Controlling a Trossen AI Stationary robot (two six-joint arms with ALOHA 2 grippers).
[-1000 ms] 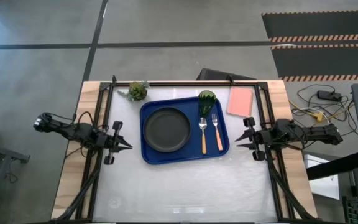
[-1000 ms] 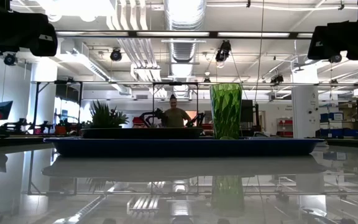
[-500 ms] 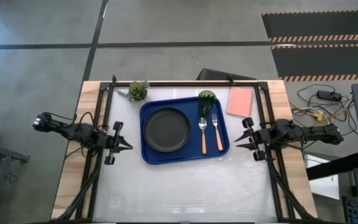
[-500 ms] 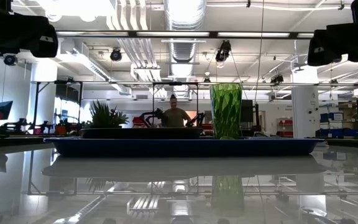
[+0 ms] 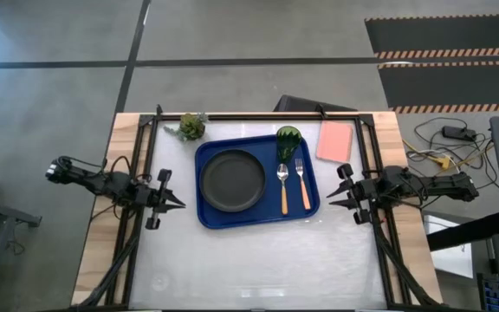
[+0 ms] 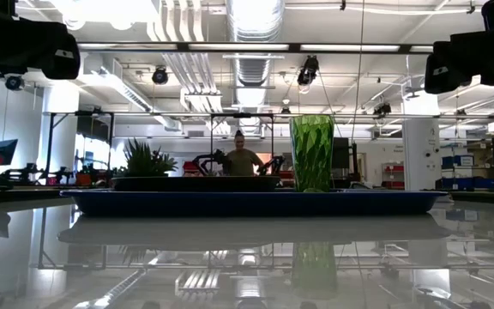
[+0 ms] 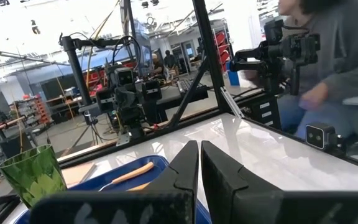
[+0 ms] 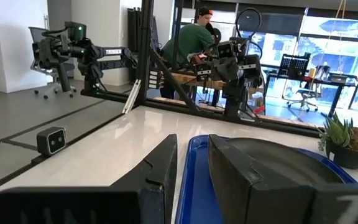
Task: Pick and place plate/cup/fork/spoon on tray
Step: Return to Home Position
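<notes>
The dark blue tray (image 5: 204,152) lies at the table's middle, toward its far side. On it rest the black plate (image 5: 232,180), the green cup (image 5: 288,139) upright at its far right corner, and the spoon (image 5: 283,186) and fork (image 5: 302,184) side by side, handles toward the near edge. My left gripper (image 5: 180,204) hovers level to the left of the tray, shut and holding nothing. To the tray's right my right gripper (image 5: 331,200) hovers level and open with nothing between its fingers. Both point at the tray.
A small potted plant (image 5: 192,126) stands beyond the tray's far left corner and a pink flat rectangle (image 5: 334,141) lies to its far right. Black frame rails (image 5: 142,165) run along the table's sides. Bare white table lies toward the near edge. A person sits in the room behind.
My right gripper has rolled a little about the line it points along, staying where it was. Nothing on the tray has moved.
</notes>
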